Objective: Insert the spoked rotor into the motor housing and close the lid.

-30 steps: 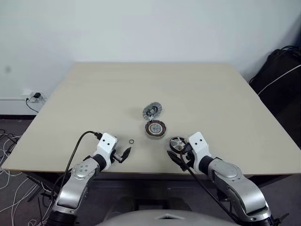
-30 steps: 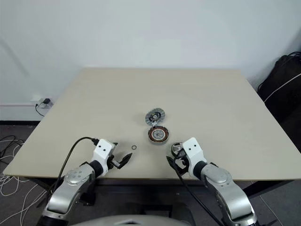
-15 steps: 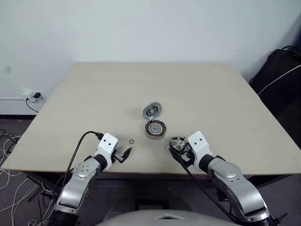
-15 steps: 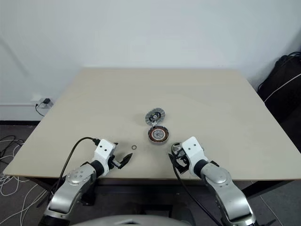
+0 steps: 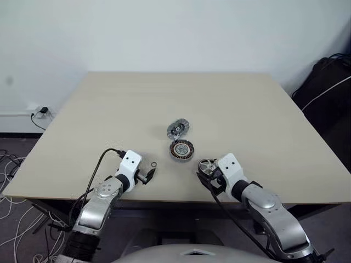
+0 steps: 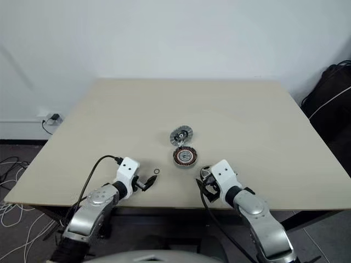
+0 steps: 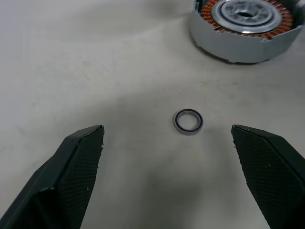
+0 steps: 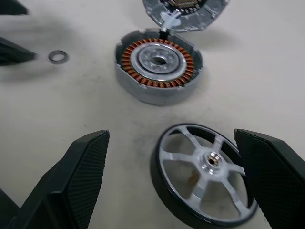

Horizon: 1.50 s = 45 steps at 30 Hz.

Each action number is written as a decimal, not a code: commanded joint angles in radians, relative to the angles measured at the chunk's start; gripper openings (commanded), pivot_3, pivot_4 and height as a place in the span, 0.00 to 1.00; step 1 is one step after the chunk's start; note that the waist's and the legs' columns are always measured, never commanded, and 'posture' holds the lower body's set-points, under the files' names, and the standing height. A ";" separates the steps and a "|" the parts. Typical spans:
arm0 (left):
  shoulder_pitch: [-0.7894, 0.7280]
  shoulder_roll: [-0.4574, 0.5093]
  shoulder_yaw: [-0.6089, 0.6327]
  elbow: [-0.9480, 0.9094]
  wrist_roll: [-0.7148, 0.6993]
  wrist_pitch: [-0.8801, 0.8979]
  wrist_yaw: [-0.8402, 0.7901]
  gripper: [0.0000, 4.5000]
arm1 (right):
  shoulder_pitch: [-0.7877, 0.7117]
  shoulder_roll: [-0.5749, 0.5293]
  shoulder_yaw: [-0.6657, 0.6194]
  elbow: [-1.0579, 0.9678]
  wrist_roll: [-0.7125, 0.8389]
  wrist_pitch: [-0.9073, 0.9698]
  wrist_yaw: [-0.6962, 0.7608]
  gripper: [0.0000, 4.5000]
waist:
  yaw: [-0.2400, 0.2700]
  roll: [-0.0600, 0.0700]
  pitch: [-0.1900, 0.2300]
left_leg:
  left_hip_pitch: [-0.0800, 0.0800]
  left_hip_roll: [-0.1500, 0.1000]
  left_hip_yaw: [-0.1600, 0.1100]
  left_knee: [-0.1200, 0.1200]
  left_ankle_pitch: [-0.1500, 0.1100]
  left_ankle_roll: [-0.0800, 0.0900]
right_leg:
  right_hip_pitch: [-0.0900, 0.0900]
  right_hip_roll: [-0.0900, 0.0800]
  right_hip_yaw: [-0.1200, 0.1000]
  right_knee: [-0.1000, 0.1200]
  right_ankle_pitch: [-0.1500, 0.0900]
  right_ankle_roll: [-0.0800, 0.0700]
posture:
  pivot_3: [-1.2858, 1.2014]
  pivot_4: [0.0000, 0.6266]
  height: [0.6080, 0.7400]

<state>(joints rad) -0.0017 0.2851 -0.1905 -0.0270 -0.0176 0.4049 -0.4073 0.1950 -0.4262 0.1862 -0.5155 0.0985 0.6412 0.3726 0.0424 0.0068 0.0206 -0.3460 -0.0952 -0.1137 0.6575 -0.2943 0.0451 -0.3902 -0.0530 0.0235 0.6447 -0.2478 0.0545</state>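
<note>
Left eye view showed the left gripper (image 5: 149,174) had advanced up the frame since a second before, ending just below the tiny dark ring (image 5: 153,164), which lay between its wide-spread fingers in the left wrist view (image 7: 188,120), untouched. Right gripper (image 5: 207,176) held its place at lower centre-right, also spread wide and gripping nothing, with the spoked rotor (image 5: 207,166) flat on the table (image 5: 109,104) between its fingers; right wrist view put the rotor (image 8: 205,172) close in front, not yet pinched. Motor housing (image 5: 181,150) sat mid-frame, copper windings showing, nothing inside. Lid (image 5: 177,129) lay just above it in the frame, seemingly touching its rim. Judged: no part seated; the right claw looked lined up for the rotor, while the left seemed drawn toward the ring.
</note>
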 commanded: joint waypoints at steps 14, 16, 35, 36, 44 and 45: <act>-0.162 -0.033 -0.043 0.207 0.057 -0.046 -0.004 1.00 | -0.007 0.016 -0.017 -0.031 0.003 -0.028 -0.006 0.99 | 0.000 0.000 0.000 | 0.000 0.000 0.000 0.000 0.001 0.001 | 0.000 0.000 0.000 0.000 0.001 -0.002 | 0.52 0.00 1.00; -0.167 -0.036 -0.044 0.222 0.059 -0.042 -0.005 1.00 | -0.006 0.018 -0.016 -0.031 0.002 -0.029 -0.006 0.99 | 0.000 0.000 0.000 | 0.000 0.000 0.000 0.001 0.001 0.001 | 0.000 0.000 0.000 0.000 0.001 -0.002 | 0.52 0.00 1.00; -0.097 0.005 -0.048 0.015 0.037 0.059 -0.060 0.15 | -0.012 0.040 -0.011 -0.027 0.002 -0.027 -0.005 1.00 | -0.009 0.000 0.000 | 0.000 0.000 0.000 0.002 0.000 0.001 | 0.000 0.000 0.000 0.001 0.002 0.000 | 0.52 0.00 1.00; -0.097 0.001 -0.046 -0.012 0.026 0.056 -0.067 0.15 | -0.014 0.041 -0.010 -0.026 0.002 -0.027 -0.004 1.00 | -0.007 0.000 0.000 | -0.001 0.000 0.000 0.002 0.000 0.001 | 0.000 0.000 0.000 0.001 0.002 0.000 | 0.52 0.00 1.00; -0.202 -0.095 -0.046 -0.002 0.017 -0.006 -0.025 0.15 | -0.034 0.050 0.005 -0.006 -0.004 -0.029 -0.004 1.00 | 0.002 -0.001 0.000 | -0.001 0.000 0.000 0.004 0.000 -0.001 | 0.000 0.000 0.000 0.001 0.002 0.001 | 0.52 0.00 1.00; -0.217 -0.106 -0.053 0.014 0.018 -0.013 -0.026 0.15 | -0.035 0.051 0.007 -0.004 -0.005 -0.030 -0.004 1.00 | 0.002 -0.001 0.000 | -0.001 0.000 0.000 0.004 0.000 0.000 | 0.000 0.000 0.000 0.000 0.002 0.001 | 0.52 0.00 1.00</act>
<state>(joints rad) -0.1872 0.1889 -0.2401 -0.0220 -0.0003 0.4263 -0.4387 0.1779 -0.3801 0.1919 -0.5129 0.0965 0.6331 0.3705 0.0439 0.0062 0.0205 -0.3475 -0.0952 -0.1139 0.6612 -0.2938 0.0455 -0.3902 -0.0529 0.0236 0.6451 -0.2454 0.0548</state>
